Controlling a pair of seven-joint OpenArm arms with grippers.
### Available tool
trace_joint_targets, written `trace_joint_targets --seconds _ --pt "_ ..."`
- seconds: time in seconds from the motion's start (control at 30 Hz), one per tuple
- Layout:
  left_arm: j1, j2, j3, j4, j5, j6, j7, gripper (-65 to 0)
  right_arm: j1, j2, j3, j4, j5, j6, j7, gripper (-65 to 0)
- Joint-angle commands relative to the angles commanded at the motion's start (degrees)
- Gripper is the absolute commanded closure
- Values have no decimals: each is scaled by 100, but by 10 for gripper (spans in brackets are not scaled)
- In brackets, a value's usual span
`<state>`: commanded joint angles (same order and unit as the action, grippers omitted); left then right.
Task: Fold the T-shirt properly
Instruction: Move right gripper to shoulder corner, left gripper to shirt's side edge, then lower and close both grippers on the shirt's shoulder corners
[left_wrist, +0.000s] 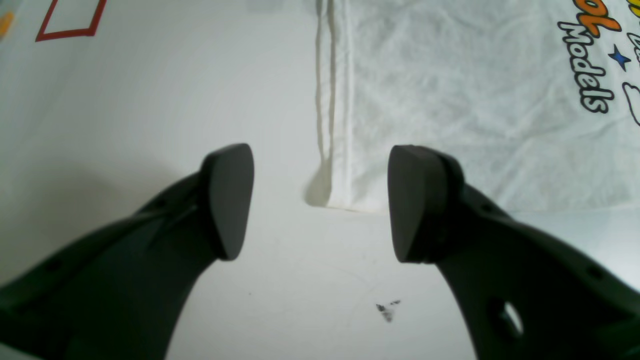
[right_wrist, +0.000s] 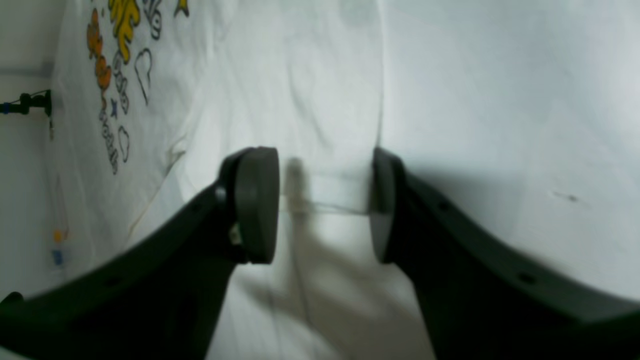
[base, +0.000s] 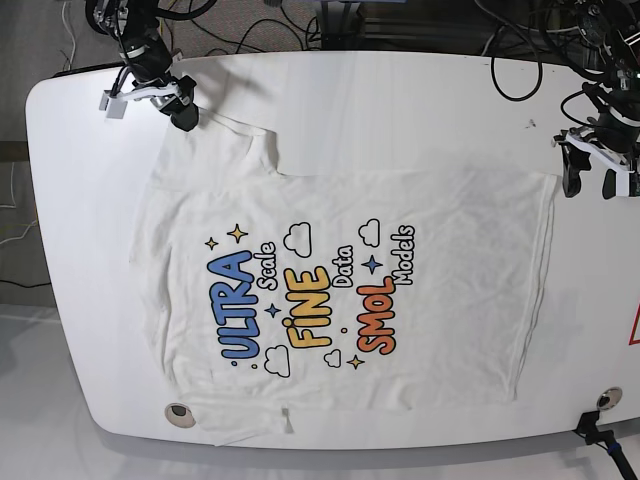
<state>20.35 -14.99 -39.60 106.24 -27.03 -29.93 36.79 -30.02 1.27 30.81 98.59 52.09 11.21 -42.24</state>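
The white T-shirt (base: 460, 300) lies spread flat on the white table (base: 400, 110), print side up, collar toward the left of the base view and hem toward the right. My left gripper (left_wrist: 320, 202) (base: 590, 178) is open just above the table, its fingers straddling the hem corner of the T-shirt (left_wrist: 450, 100). My right gripper (right_wrist: 320, 210) (base: 170, 105) is open over the far left sleeve, with the fabric edge of the T-shirt (right_wrist: 275, 75) lying between its fingers. Neither holds cloth.
A red outlined rectangle (left_wrist: 70, 20) is marked on the table by the right edge. Cables (base: 520, 50) trail along the back edge. A round hole (base: 178, 411) and a black clamp (base: 600, 420) sit at the front edge. A dark smudge (left_wrist: 387, 310) marks the tabletop.
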Motion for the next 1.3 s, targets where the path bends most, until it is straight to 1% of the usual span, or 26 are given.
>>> trace_joint_targets --seconds 0.4,0.47,0.5,0.53,0.67,0.8,0.93,1.07,1.1,1.17,1.2,1.3 --pt "-18 0 9 0 0 0 0 -398 360 18 0 -9 -26 0 -62 -273" --pt "-18 0 9 0 0 0 0 -398 413 18 0 0 -26 0 -62 -259" --pt "-18 0 9 0 0 0 0 -398 448 18 0 0 -26 0 -62 -234" --pt "-18 0 9 0 0 0 0 -398 466 18 0 0 -26 0 -62 -195" --pt "-53 0 9 0 0 0 0 -397 475 18 0 0 -18 -9 -62 0" --pt "-88 0 9 -70 0 0 0 -397 475 18 0 0 -18 -35 -62 0" --pt "-193 0 18 -378 -9 0 9 -397 475 26 9 18 -18 -35 -62 0" --pt "-440 0 -18 -870 -18 -18 264 -400 457 26 9 26 -18 -35 -62 0" --pt "-457 0 -18 -932 -18 -70 264 -400 448 26 9 26 -26 -35 -62 0" --pt "-466 0 -9 -1055 -53 -290 264 -400 448 26 9 26 -26 -35 -62 0" --pt "-466 0 -9 -1160 -149 -343 264 -400 448 26 9 26 -26 -35 -62 0" --pt "-475 -26 9 -1670 -545 -334 264 -400 440 26 9 26 -26 -35 -62 0"
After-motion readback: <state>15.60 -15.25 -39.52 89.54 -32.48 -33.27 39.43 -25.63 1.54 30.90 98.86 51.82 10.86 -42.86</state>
